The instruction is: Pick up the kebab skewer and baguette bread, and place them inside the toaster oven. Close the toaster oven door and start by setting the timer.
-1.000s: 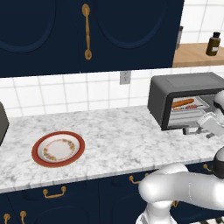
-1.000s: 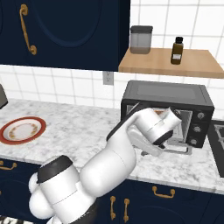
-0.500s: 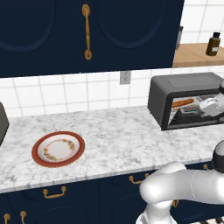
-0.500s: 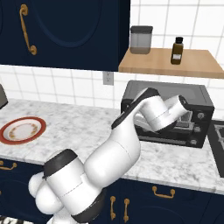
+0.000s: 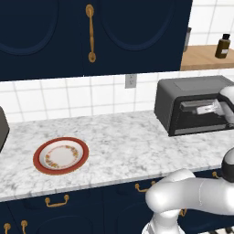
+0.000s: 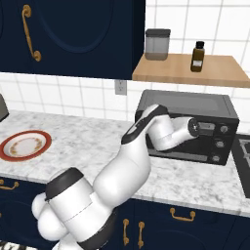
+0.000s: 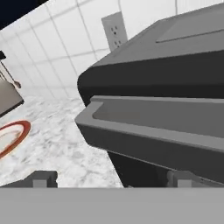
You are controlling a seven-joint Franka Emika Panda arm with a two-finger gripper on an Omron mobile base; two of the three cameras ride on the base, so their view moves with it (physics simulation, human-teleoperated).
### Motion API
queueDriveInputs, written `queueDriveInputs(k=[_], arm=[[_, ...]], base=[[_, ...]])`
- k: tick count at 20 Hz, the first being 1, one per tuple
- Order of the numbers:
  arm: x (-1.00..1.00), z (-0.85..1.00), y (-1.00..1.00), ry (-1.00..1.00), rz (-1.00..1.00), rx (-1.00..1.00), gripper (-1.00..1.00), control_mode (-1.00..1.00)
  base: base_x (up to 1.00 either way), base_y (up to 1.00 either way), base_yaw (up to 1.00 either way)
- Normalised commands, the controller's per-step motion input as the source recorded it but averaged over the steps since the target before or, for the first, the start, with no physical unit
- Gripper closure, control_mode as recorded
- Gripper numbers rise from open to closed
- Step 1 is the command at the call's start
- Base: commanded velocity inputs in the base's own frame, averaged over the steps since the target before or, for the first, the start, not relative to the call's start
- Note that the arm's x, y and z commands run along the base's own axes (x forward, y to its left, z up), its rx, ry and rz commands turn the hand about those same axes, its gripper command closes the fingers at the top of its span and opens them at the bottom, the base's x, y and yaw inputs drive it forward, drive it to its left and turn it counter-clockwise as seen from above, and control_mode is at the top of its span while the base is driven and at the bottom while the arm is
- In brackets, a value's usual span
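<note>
Now my end effector (image 7: 109, 178) stood wide, holding nothing, at the toaster oven door (image 7: 153, 127).
At the counter's (image 5: 123, 146) right end sat the toaster oven (image 5: 192, 107), its door's grey bar handle (image 7: 144, 135) close before my fingertips (image 7: 41, 178); a red-rimmed plate (image 5: 61, 155) lay well apart to the left.
</note>
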Motion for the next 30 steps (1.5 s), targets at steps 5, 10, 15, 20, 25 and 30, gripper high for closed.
queueDriveInputs(k=[5,10,15,20,25,30], arm=[[0.67,0.0,0.0,-0.26,-0.07,-0.01,-1.0,-1.0],[0.58,0.02,0.01,-0.21,-0.1,-0.01,-1.0,-1.0],[-0.13,0.08,0.0,-0.04,-0.08,0.0,-1.0,-1.0],[-0.82,0.03,-0.04,0.05,-0.07,0.0,-1.0,-1.0],[-0.51,0.02,-0.23,0.02,-0.03,0.0,-1.0,-1.0],[-0.3,0.03,-0.52,0.0,0.0,0.0,-1.0,-1.0]], base=[[0.0,0.0,0.0],[0.0,0.0,0.0],[0.0,0.0,0.0],[0.0,0.0,0.0],[0.0,0.0,0.0],[0.0,0.0,0.0]])
